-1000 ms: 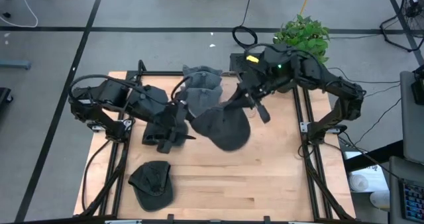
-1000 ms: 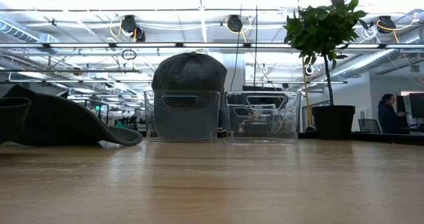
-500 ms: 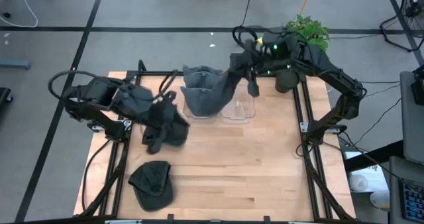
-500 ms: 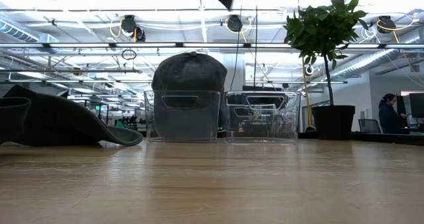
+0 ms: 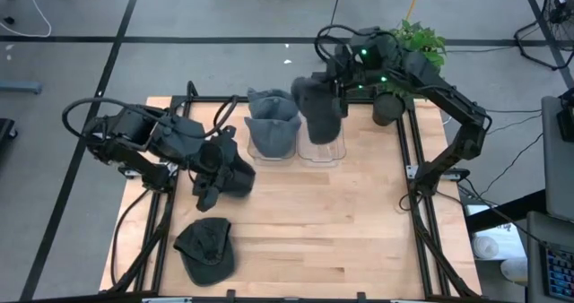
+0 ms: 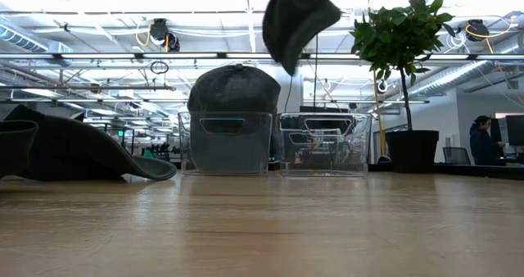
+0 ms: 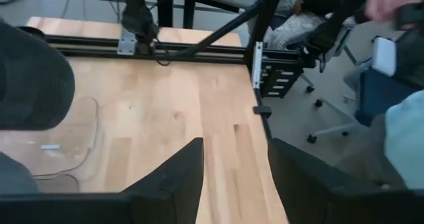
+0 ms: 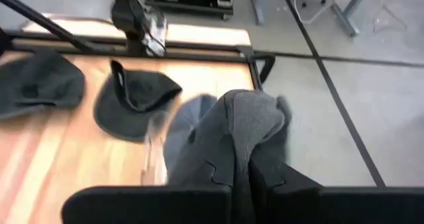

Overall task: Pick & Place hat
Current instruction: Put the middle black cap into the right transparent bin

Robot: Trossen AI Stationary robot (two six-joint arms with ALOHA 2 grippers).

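Note:
My right gripper is shut on a dark grey hat, which hangs high over the right clear bin; the low view shows the hat well above the bin. The left clear bin holds another grey hat, its crown sticking out above the rim. A third hat lies flat on the table's near left. My left gripper is open and high over the table's left middle, with a dark hat below it. My right gripper pinches a fold of the hat's cloth between its two fingers, coming from above. The hat is lifted clear and hangs slack below the fingers, over the right bin. How many layers are in the pinch does not show.
A potted plant stands on the table's far right corner. Black frame rails run along the table's left and right sides. Bare wood lies across the middle and near right. A person sits far off in the room.
My right gripper sank a little from over the table's middle and moved toward the far edge, carrying the hat clear of the table. The hat now hangs over the right bin. My left arm drew back a little toward the table's left edge.

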